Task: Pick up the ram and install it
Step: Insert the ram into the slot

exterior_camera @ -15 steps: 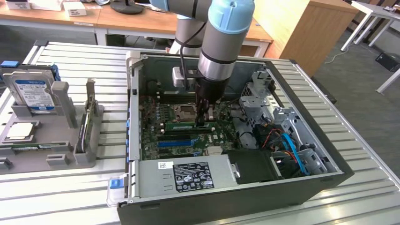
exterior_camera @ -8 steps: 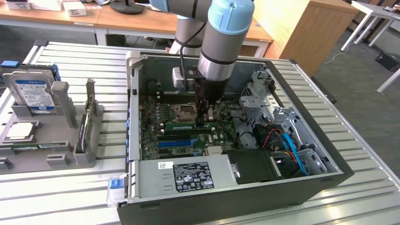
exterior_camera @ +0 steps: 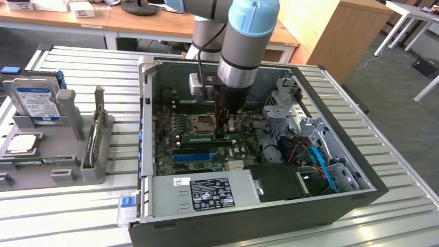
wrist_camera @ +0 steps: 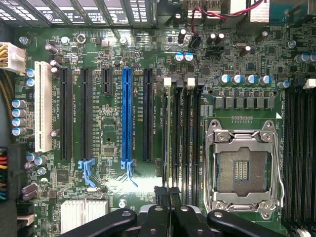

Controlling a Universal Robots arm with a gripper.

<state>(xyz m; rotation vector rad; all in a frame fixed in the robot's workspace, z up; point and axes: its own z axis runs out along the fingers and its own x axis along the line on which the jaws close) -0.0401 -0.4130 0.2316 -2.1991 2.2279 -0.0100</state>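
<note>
The ram point(exterior_camera: 199, 138) is a thin green stick standing on edge in a memory slot of the motherboard, beside the CPU socket point(exterior_camera: 204, 122). My gripper point(exterior_camera: 221, 135) reaches straight down into the open computer case point(exterior_camera: 147, 128) and is shut on the ram near one end. In the wrist view the ram point(wrist_camera: 167, 128) shows edge-on as a narrow strip running away from my gripper point(wrist_camera: 168, 193), between black empty memory slots point(wrist_camera: 190, 133). The dark fingertips point(wrist_camera: 161, 195) press together over that strip.
A long blue slot connector point(wrist_camera: 127, 118) and a white slot point(wrist_camera: 43, 106) lie beside the memory slots. The open CPU socket point(wrist_camera: 240, 168) is on the other side. A power supply point(exterior_camera: 205, 193) and cables point(exterior_camera: 315, 159) crowd the case. A grey fixture holds a hard drive point(exterior_camera: 38, 103).
</note>
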